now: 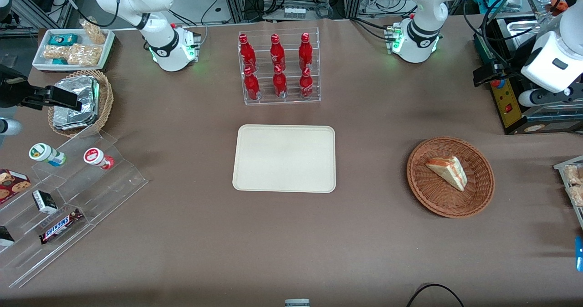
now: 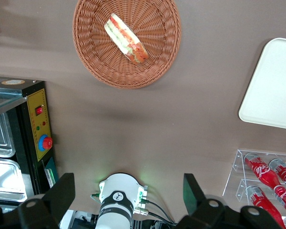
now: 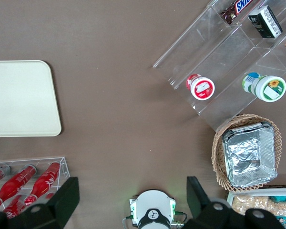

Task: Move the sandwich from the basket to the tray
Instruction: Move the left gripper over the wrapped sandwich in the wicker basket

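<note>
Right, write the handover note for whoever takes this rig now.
Hand: the working left arm's, open and empty, held high near its base, away from the basket.
Triangular white-bread sandwich: lying in the shallow round reddish-brown wicker basket, toward the working arm's end of the table.
Flat cream-beige rectangular tray: mid-table, nothing on it.
Done: nothing yet.
Left: reach, grasp the sandwich, carry it to the tray, release.

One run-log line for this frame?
phase: pre-grasp | triangular white-bread sandwich: in round reddish-brown wicker basket | cream rectangular tray: bare | hand: open, raised above table
</note>
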Motion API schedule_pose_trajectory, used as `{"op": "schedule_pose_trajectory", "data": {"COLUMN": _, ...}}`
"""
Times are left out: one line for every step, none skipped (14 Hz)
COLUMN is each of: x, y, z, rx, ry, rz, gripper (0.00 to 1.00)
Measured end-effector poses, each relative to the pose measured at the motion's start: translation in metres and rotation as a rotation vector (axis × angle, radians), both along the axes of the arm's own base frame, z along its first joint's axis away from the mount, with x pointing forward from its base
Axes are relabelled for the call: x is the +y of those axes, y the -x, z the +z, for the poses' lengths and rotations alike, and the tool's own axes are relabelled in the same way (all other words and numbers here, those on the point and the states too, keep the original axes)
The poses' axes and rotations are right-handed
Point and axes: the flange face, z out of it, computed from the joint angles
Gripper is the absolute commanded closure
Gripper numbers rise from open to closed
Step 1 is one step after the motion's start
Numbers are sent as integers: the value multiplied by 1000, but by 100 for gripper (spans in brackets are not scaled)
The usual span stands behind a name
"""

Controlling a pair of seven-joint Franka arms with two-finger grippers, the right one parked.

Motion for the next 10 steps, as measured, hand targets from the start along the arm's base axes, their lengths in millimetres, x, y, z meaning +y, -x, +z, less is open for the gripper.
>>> {"op": "schedule_pose_trajectory", "data": {"x": 5, "y": -2, "z": -5, "rx": 13, "ry": -2, "rz": 15, "gripper": 0}}
{"op": "schedule_pose_trajectory", "data": {"x": 10, "y": -4, "z": -12, "rx": 29, "ry": -6, "rz": 33, "gripper": 0}}
{"op": "schedule_pose_trajectory", "data": {"x": 15, "y": -7, "z": -20, "rx": 45, "ry": -9, "rz": 52, "gripper": 0}}
{"op": "schedule_pose_trajectory", "data": {"x": 20, "y": -11, "z": -30, "rx": 65, "ry": -12, "rz": 70, "gripper": 0}}
{"op": "schedule_pose_trajectory", "data": {"x": 24, "y": -14, "z": -43, "rx": 89, "ry": -16, "rz": 86, "gripper": 0}}
{"op": "schedule_pose_trajectory", "data": {"x": 26, "y": -18, "z": -60, "rx": 104, "ry": -19, "rz": 98, "gripper": 0}}
{"op": "schedule_pose_trajectory", "data": {"x": 28, "y": -23, "z": -79, "rx": 102, "ry": -21, "rz": 108, "gripper": 0}}
{"op": "schedule_pose_trajectory", "data": {"x": 31, "y": -27, "z": -99, "rx": 92, "ry": -20, "rz": 116, "gripper": 0}}
{"op": "schedule_pose_trajectory", "data": {"x": 34, "y": -29, "z": -121, "rx": 80, "ry": -19, "rz": 122, "gripper": 0}}
{"op": "schedule_pose_trajectory", "data": {"x": 35, "y": -31, "z": -141, "rx": 70, "ry": -18, "rz": 125, "gripper": 0}}
